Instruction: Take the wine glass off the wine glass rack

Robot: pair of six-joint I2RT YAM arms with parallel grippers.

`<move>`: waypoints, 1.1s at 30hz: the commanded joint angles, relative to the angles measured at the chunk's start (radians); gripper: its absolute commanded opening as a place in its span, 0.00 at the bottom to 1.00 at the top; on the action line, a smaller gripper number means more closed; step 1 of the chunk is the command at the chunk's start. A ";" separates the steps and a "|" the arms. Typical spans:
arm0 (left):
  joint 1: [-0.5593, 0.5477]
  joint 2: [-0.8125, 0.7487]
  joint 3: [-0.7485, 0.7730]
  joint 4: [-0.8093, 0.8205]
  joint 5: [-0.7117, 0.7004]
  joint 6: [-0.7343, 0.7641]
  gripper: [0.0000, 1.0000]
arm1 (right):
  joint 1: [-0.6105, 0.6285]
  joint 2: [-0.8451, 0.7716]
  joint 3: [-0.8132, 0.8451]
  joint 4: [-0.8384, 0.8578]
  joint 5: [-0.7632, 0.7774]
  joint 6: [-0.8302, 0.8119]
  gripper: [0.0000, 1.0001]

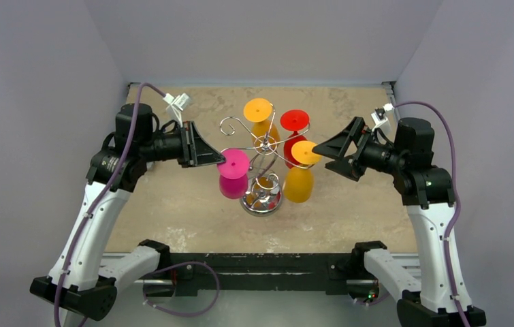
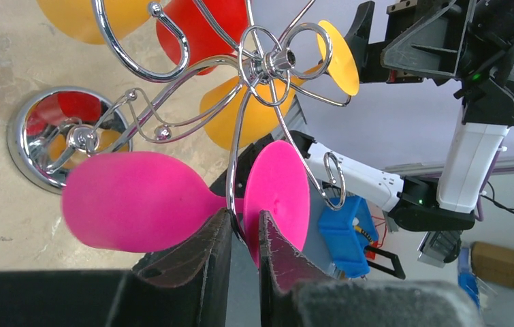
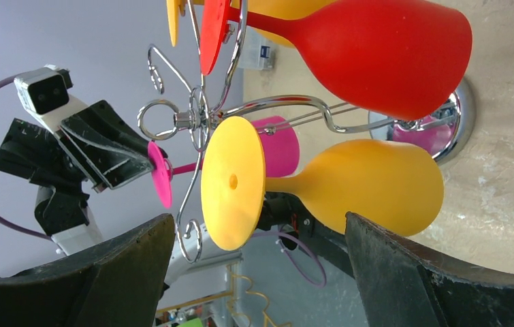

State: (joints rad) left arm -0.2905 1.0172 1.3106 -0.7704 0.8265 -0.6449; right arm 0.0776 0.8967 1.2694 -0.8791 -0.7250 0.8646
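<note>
While working over the mottled beige tabletop [image 1: 172,197], mind first the shiny chrome wire rack [image 1: 265,144], domed base and curled arms, standing mid-table. Hanging bowl-down from its near-left arm: the hot-pink wine glass [image 1: 233,178], foot on top, caught in a wire hook.

Left gripper [image 2: 245,219] in at foot level, jaws narrowed to a slim gap astride the rim of the foot, short of the stem. Cannot tell whether actually pinching. Right gripper [image 3: 259,223] spread wide, holding nothing, parked just beside the orange-yellow glass [image 3: 370,184].

To do this well: squeeze on the foot, never on the wire, then slide out level through the hook's open end. No sideways tug, which would probably rock the rack and swing the neighbours.

From overhead, just fingertips against the pink foot. From the left wrist, the rack's wire crossing right beside the stem, lost from above. From the right wrist, clear space between open fingers and orange-yellow glass.
</note>
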 commanded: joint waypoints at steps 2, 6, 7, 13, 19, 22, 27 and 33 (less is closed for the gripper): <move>-0.010 -0.004 0.051 -0.005 -0.005 0.033 0.02 | 0.001 -0.013 0.015 0.038 -0.009 0.007 0.94; -0.010 0.002 0.064 -0.010 -0.007 0.030 0.00 | 0.001 -0.016 0.008 0.040 -0.010 0.007 0.94; -0.010 0.003 0.064 -0.010 -0.008 0.029 0.00 | 0.002 -0.016 0.007 0.040 -0.010 0.007 0.94; -0.010 0.003 0.080 -0.007 -0.020 0.008 0.00 | 0.001 -0.015 0.007 0.044 -0.009 0.008 0.94; -0.010 0.021 0.137 -0.043 -0.070 -0.040 0.00 | 0.001 -0.012 0.000 0.053 -0.007 0.014 0.94; -0.010 0.024 0.151 -0.043 -0.088 -0.091 0.00 | 0.001 -0.012 0.002 0.054 -0.009 0.020 0.94; -0.009 0.039 0.188 -0.076 -0.136 -0.148 0.00 | 0.002 -0.007 0.013 0.041 -0.011 0.016 0.94; 0.003 0.091 0.272 -0.175 -0.170 -0.204 0.00 | 0.001 0.000 0.017 0.040 -0.016 0.017 0.94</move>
State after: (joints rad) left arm -0.2966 1.1000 1.4727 -0.9585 0.6662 -0.7788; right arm 0.0776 0.8967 1.2678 -0.8597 -0.7250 0.8761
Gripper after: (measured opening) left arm 0.146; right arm 0.939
